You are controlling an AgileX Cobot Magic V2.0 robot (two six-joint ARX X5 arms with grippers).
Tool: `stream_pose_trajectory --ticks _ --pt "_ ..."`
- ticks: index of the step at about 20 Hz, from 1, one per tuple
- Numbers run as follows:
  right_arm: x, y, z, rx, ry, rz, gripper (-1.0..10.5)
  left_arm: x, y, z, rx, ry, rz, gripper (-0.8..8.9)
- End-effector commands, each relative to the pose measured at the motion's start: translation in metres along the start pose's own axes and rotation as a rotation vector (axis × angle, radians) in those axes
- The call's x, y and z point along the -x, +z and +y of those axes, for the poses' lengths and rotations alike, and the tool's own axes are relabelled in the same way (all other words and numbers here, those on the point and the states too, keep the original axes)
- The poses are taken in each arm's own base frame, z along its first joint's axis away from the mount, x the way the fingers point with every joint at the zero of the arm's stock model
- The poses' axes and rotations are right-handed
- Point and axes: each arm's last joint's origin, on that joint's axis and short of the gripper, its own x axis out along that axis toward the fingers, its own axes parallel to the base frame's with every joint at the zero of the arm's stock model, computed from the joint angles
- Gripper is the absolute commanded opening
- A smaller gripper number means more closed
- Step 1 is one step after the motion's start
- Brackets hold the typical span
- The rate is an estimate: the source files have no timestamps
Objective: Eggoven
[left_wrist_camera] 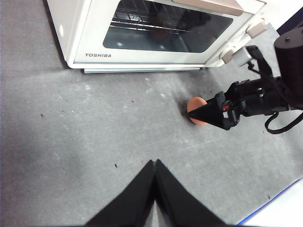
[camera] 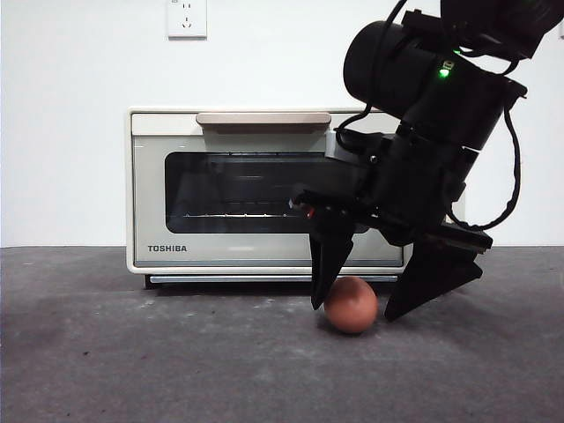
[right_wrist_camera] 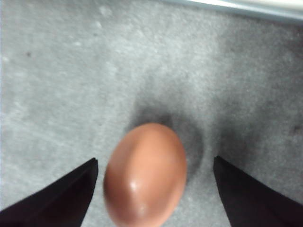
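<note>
Two claws: right claw is spread and lowered astride the egg; left claw is pressed together, held well back.
Egg: lies on the counter, just before the closed oven.
Grip: jaws are best centred on the egg and closed gently, lest it be cracked or rolled.

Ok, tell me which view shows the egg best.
The right wrist view: the egg fills it, large and unblocked, between the right tool's open jaws. The front view shows the egg on the table before the oven, one jaw overlapping its edge. The left wrist view shows it small, partly hidden.
</note>
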Motion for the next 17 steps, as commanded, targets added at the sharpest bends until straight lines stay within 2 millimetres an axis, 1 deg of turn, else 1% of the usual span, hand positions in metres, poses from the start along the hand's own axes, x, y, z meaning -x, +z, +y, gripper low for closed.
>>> stream_pose_trajectory --ticks 1,12,15,17 --pt "-0.007 0.001 0.005 0.002 0.001 0.002 3.6 0.003 0.005 -0.003 -0.031 -0.008 -0.017 0.07" --pt "-0.008 0.0 0.007 0.022 0.003 0.011 0.0 0.003 0.005 -0.003 -0.031 -0.008 -0.017 0.07" --pt "-0.005 0.0 0.008 0.041 0.026 0.013 0.0 0.003 0.005 -0.003 -0.031 -0.008 -0.02 0.07" --pt "0.003 0.001 0.011 0.056 0.045 0.001 0.0 0.002 0.007 -0.003 -0.032 -0.01 -0.032 0.07"
